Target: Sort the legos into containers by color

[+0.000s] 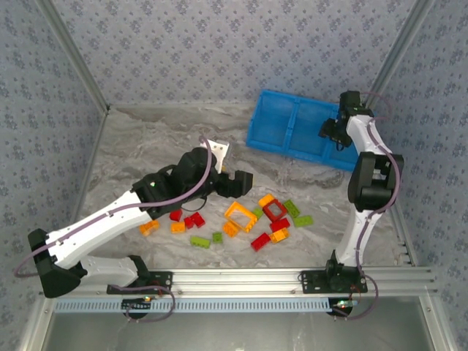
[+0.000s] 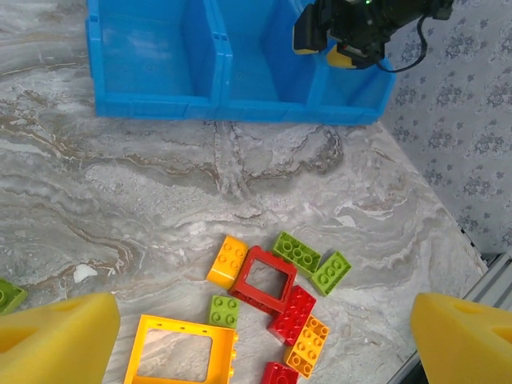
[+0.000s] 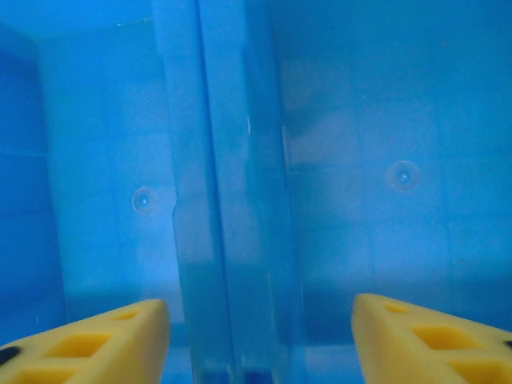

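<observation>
The left hand hangs over the marbled grey table at the back edge of the scattered legos, its yellow fingertips spread wide with nothing between them. Below it, in the left wrist view, a red open frame lies touching an orange-yellow brick on 1 side and a red brick on the other. 2 lime green bricks sit just beside the frame's far corner, and a small green brick sits at its near corner. A larger orange-yellow frame lies close to the left fingertip. More bricks lie apart to the left in the top view: 3 red ones, 2 orange ones and 2 green ones. All of these rest on the table, well apart from the blue tray, which stands at the far right, turned at a slant. The right hand hovers over the tray's right part. Its yellow fingers are parted to either side of a divider wall and grip nothing. The blue floors of the 2 compartments flanking that wall show bare beneath it.
</observation>
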